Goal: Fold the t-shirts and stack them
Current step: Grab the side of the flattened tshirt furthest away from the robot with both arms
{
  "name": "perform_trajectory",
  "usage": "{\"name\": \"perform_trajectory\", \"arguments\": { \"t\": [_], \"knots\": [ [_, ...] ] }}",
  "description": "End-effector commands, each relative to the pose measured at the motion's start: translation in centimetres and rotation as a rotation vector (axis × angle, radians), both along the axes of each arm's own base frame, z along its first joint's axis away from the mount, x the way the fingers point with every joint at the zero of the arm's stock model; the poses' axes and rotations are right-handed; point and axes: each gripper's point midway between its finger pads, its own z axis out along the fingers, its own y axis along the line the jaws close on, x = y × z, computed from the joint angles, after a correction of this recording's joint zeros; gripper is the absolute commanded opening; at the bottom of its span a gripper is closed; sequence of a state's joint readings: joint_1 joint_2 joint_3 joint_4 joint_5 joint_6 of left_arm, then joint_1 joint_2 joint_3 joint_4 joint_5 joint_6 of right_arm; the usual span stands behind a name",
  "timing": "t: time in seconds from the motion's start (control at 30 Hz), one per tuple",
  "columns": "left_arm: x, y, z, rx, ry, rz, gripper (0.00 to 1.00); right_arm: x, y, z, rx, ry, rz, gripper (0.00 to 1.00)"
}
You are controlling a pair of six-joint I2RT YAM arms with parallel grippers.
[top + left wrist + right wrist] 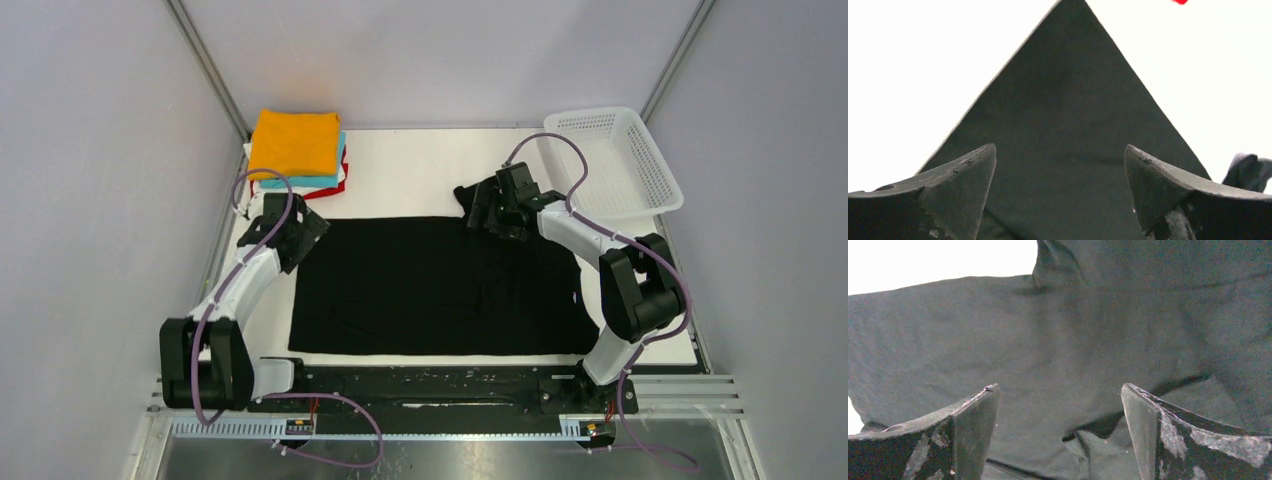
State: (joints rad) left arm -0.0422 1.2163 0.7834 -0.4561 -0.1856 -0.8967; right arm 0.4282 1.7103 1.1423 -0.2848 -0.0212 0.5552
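Hovering wide open over the black shirt (430, 285), both grippers grip nothing.

Left gripper (1060, 165) has its jaws spread wide at the shirt's far left corner, which shows as a dark point on the white table (400, 170). Right gripper (1060, 405) is just as wide at the far edge, right of centre, over wrinkled cloth beside a bunched-up bit; whether its tips touch the cloth I cannot tell. The shirt lies spread flat across the table's middle, between the arms. Behind the left gripper, in the far left corner, sits a folded stack with the orange shirt (295, 142) on top and turquoise (325, 181) and red (328, 191) edges below. The basket (660, 170) stands far right, just behind the right arm.
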Motion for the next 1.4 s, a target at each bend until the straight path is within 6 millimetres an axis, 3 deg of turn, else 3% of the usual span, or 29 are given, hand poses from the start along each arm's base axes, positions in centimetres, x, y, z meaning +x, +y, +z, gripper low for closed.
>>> {"name": "perform_trajectory", "arguments": {
  "t": [0.0, 0.07, 0.2, 0.3, 0.37, 0.63, 1.03, 1.17, 1.2, 1.23, 1.27, 1.37],
  "knots": [
    [5.2, 3.0, 1.5, 0.089, -0.066, 0.040, 0.99, 2.8, -1.0, 3.7, 0.009, -0.129, -0.021, 0.98],
    [7.4, 4.0, 1.4, 0.091, -0.054, 0.038, 0.99, 2.8, -1.6, 3.9, 0.014, -0.147, -0.031, 0.98],
    [10.7, 4.8, -1.4, 0.089, 0.042, 0.011, 0.99, 2.2, -1.8, 3.5, 0.044, -0.143, -0.019, 0.98],
    [13.1, 4.9, -2.3, 0.061, 0.080, -0.007, 0.94, 2.1, -2.3, 3.4, 0.048, -0.143, -0.023, 0.98],
    [13.7, 4.8, -3.4, 0.045, 0.122, -0.012, 0.89, 2.1, -2.6, 3.4, 0.052, -0.141, -0.030, 0.98],
    [11.6, 4.9, -7.3, 0.028, 0.277, 0.038, 0.78, 1.9, -3.7, 3.5, 0.051, -0.149, -0.055, 0.98],
    [10.1, 5.1, -9.7, 0.070, 0.429, 0.019, 0.54, 2.6, -4.7, 4.1, 0.019, -0.182, -0.059, 0.98],
    [9.4, 4.8, -9.5, 0.111, 0.449, -0.010, 0.34, 5.0, -4.8, 5.6, 0.013, -0.230, -0.037, 0.98],
    [9.2, 4.7, -9.5, 0.113, 0.451, -0.015, 0.23, 5.9, -4.8, 6.0, 0.014, -0.241, -0.034, 0.98],
    [9.2, 4.6, -9.4, 0.118, 0.449, -0.020, 0.07, 6.8, -4.8, 6.2, 0.017, -0.245, -0.037, 0.98],
    [9.1, 4.6, -9.3, 0.122, 0.449, -0.022, 0.00, 7.7, -4.7, 6.4, 0.028, -0.247, -0.036, 0.99],
    [9.0, 4.8, -8.7, 0.142, 0.436, -0.027, 0.00, 10.8, -4.4, 6.4, 0.060, -0.236, -0.007, 0.98]
  ]
}}
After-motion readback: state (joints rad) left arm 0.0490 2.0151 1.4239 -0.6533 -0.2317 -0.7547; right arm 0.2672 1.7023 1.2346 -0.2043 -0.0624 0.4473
